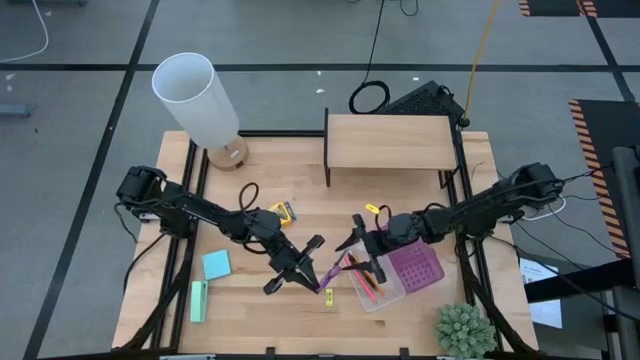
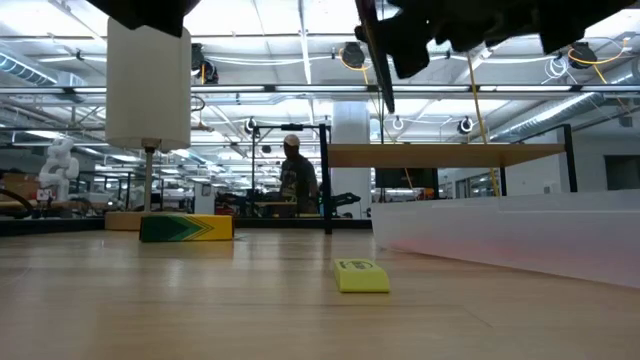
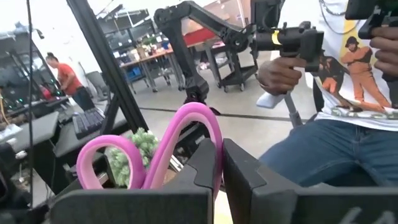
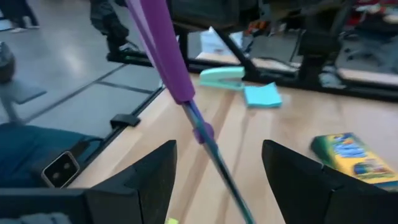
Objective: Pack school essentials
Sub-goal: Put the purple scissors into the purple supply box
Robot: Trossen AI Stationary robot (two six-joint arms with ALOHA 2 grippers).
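Note:
The purple-handled scissors hang above the table's middle, with my left gripper shut on them. Their blades reach toward my right gripper. It is open, and its fingers stand on either side of the blades, apart from them. It hovers over a clear box that holds pens. The yellow crayon box, the light-blue note pad and a tiny yellow piece lie flat on the wood. My left gripper pinches one loop of the scissors' handle between its two fingers, coming from the table's left. Both handle loops stick out past the fingertips. The scissors are lifted clear of the table, blades pointing toward the right.
A purple grid tray sits beside the clear box. A green stapler lies near the front left. A white lamp stands at the back left, a wooden shelf at the back, and a small plant at the front right.

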